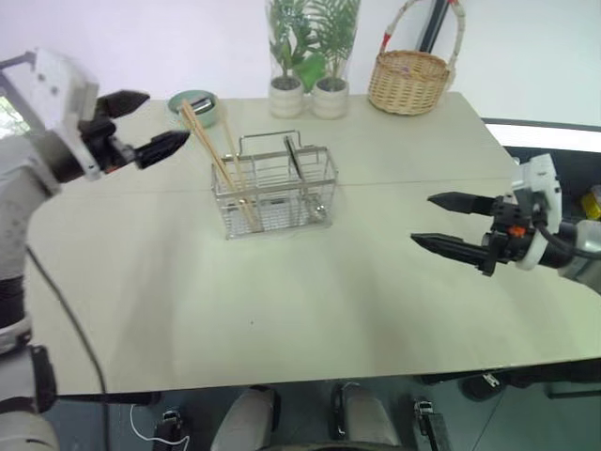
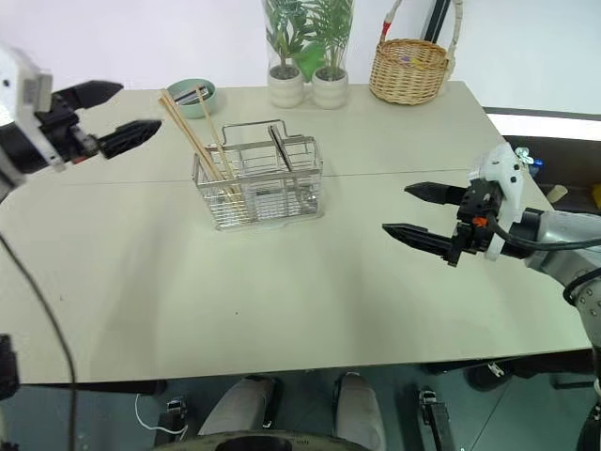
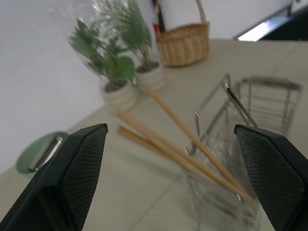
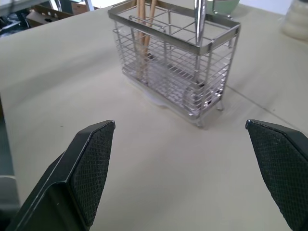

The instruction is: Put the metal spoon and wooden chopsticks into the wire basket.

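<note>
The wire basket (image 1: 278, 188) stands on the table, left of centre and toward the back. The wooden chopsticks (image 1: 214, 155) lean in its left compartment, their tops sticking out up and to the left. The metal spoon (image 4: 198, 21) stands upright in a right-hand compartment, handle above the rim. My left gripper (image 1: 166, 118) hovers open and empty just left of the chopstick tops, apart from them. My right gripper (image 1: 422, 219) is open and empty over the table, well to the right of the basket and pointing toward it.
A green bowl (image 1: 192, 101) with a metal item in it sits behind the chopsticks. Two potted plants (image 1: 308, 94) and a tan wicker basket (image 1: 408, 80) line the far edge. Bare beige table (image 1: 282, 319) spreads in front of the wire basket.
</note>
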